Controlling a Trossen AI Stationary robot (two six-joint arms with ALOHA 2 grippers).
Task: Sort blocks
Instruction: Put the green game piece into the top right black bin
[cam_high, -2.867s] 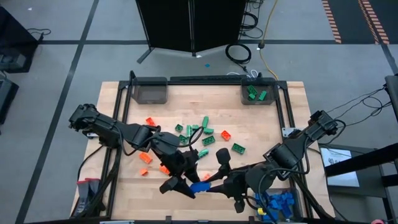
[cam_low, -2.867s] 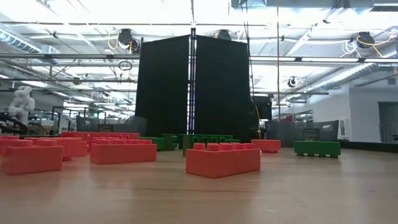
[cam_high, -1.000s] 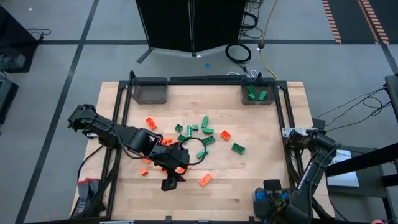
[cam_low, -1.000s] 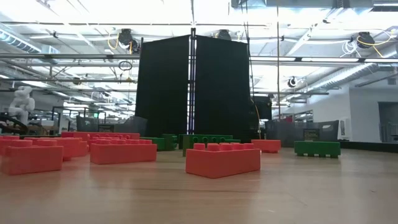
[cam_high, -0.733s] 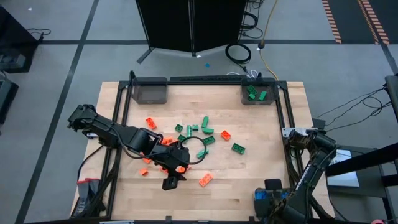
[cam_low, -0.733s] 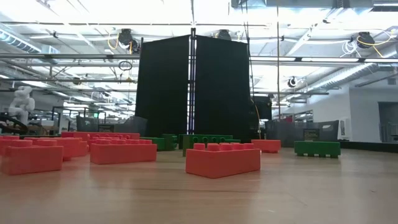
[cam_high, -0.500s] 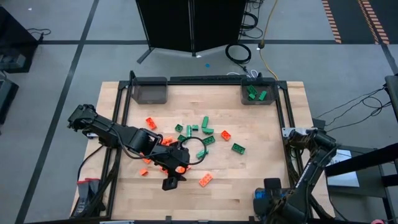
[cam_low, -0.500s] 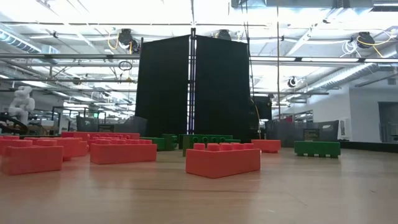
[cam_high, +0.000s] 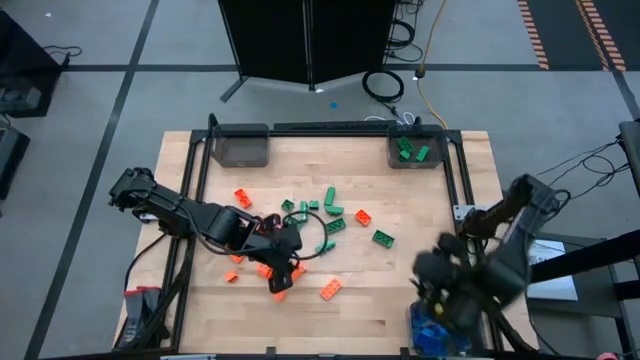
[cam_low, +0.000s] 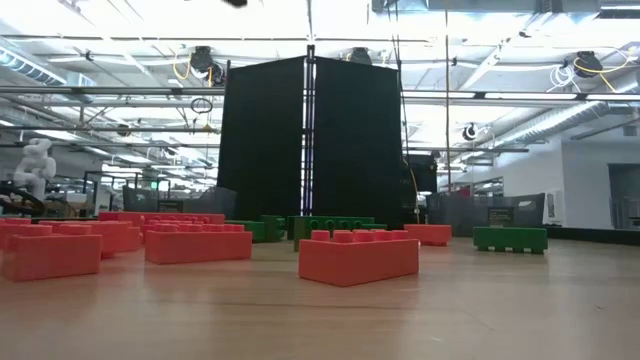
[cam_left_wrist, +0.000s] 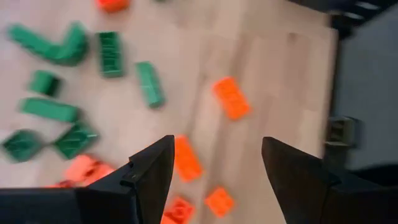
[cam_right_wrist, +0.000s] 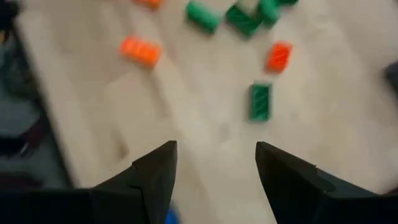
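Note:
Orange and green blocks (cam_high: 320, 225) lie scattered flat on the middle of the wooden table. My left gripper (cam_high: 279, 283) hangs open over the near-left part of the heap. Orange blocks (cam_left_wrist: 186, 158) lie on the table below its fingers (cam_left_wrist: 217, 146), and nothing is between them. My right gripper (cam_high: 437, 283) is raised above the table's near right, just beyond the bin of blue blocks (cam_high: 440, 335). It is open and holds nothing (cam_right_wrist: 216, 149). A green block (cam_right_wrist: 260, 101) and an orange block (cam_right_wrist: 278, 56) lie on the wood ahead of it.
A grey bin (cam_high: 412, 150) at the far right holds green blocks; another grey bin (cam_high: 240, 148) stands at the far left. A dark frame (cam_high: 330, 128) runs along the table's far edge and sides. Bare wood (cam_high: 390, 285) lies between the heap and the right arm.
My right arm has gone from the table's middle to the blue-block bin at the near right corner and come up again, blurred with motion. My left gripper has moved aside and down above the orange blocks. A blue block has been carried to that bin; no other block has moved.

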